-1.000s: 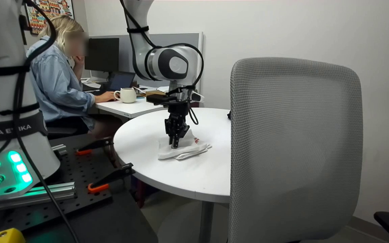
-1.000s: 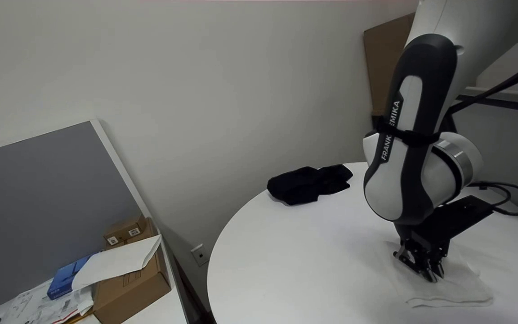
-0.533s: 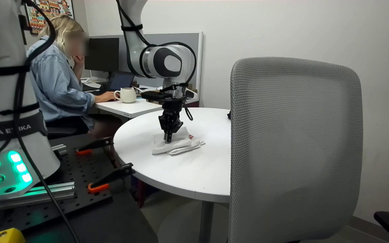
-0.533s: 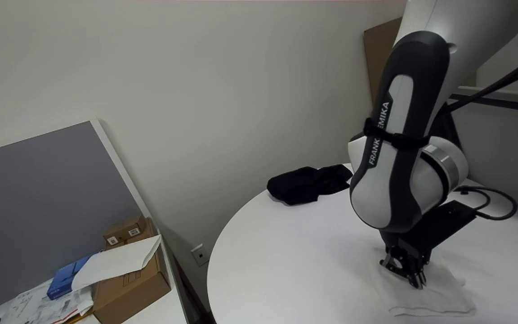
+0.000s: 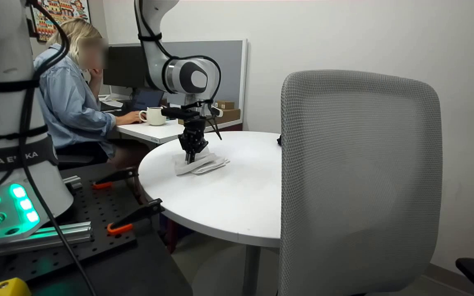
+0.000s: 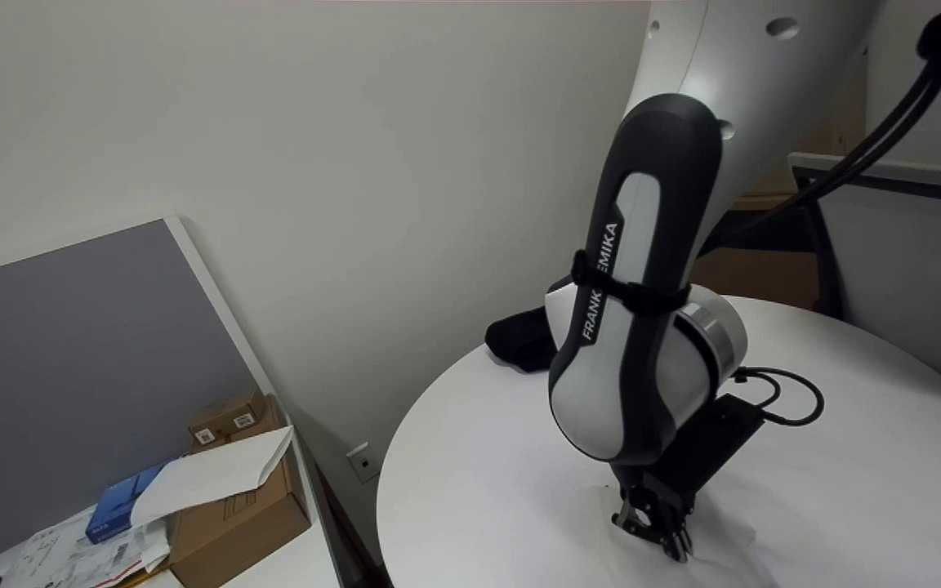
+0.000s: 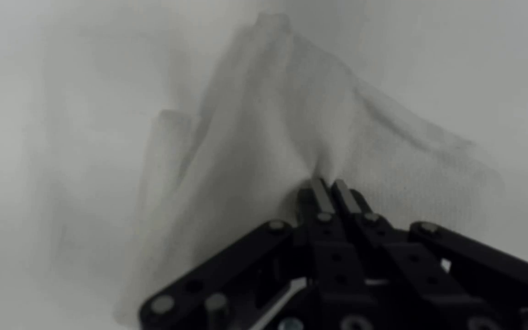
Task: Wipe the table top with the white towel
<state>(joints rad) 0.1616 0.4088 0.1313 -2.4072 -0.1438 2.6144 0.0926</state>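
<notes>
- While nearly closed Robotiq gripper [image 7: 329, 184] is pinching white towel [image 7: 264, 119], wiping's prob. underway
- Round tabletop [image 5: 241, 201]: coverage isn't showing; more passes are prob. remaining

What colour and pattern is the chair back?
Grey, in a fine mesh weave; the chair back shows best in an exterior view.

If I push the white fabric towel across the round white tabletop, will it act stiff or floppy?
Likely floppy: creases in the white fabric towel fan out from the pinch of the black two-finger gripper. Its folded layers may bunch, since only one spot is held. It should slide easily, as the round white tabletop looks smooth.
</notes>
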